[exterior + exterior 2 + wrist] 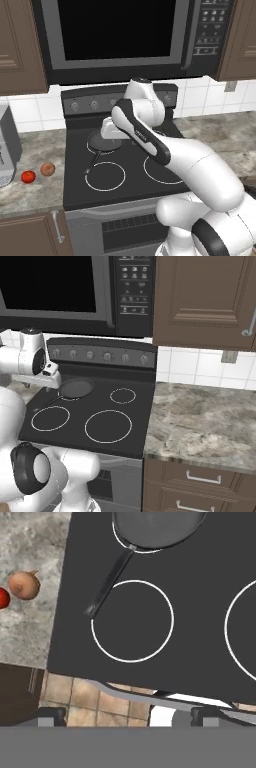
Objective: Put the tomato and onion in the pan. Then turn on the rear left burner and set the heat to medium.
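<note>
Over black stovetop glass (pixel 130 182) and speckled counter (pixel 35 150), hanging up high with the tool (pixel 127 716) pointing down. Holding its two dark tips (pixel 50 714) spread wide apart, pinching nothing at all. Looking down from the hand and seeing lots at once, likely to pick where to go first. Spotting the tomato (pixel 28 176), bright red and shiny, sitting on the counter left of the stove. Spotting the onion (pixel 47 169) just beside it, dull and tan, a bit nearer the stove, maybe touching but too small to tell. Finding both well apart from the tool, so needing a long reach to the left. Seeing the pan (pixel 76 388) sitting on the rear left burner (pixel 142 550), covering most of that thin white ring, with its long handle (pixel 107 582) poking toward the front. Guessing at a good reason for that spot: already sitting where the heat will be, so no moving it later. Seeing nothing inside the pan yet. Noticing the knobs (pixel 107 356) along the back panel, waiting for the last step. Probably going for the tomato or the onion first, and squeezing gently, since round things roll away easily.
</note>
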You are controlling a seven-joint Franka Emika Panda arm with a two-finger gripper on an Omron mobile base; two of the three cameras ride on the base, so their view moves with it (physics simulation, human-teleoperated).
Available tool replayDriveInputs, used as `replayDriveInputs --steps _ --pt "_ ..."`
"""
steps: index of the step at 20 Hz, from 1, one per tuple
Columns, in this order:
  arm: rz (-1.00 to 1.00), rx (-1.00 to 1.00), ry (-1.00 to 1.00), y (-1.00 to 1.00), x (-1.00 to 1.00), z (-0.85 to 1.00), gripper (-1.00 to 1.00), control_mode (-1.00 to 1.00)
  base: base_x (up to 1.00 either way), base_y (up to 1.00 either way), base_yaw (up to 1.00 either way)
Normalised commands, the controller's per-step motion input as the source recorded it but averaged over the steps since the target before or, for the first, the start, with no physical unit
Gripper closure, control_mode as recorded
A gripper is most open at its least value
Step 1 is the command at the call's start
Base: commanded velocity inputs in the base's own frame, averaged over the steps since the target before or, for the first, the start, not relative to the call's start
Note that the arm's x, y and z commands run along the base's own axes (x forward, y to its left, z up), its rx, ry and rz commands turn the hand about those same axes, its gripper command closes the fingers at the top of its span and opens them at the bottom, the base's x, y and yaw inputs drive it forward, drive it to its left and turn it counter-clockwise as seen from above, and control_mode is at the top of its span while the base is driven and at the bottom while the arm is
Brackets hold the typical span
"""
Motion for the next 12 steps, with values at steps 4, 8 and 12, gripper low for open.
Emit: replayDriveInputs --steps 4,8,12 --pt "0.00 0.07 0.19 0.41 0.12 -0.26 -1.00 -1.00 0.00 0.00 0.00" --pt "0.00 0.07 0.16 0.43 0.15 -0.28 -1.00 -1.00 0.00 0.00 0.00" --pt "0.00 0.03 0.06 0.52 0.08 -0.23 -1.00 -1.00 0.00 0.00 0.00"
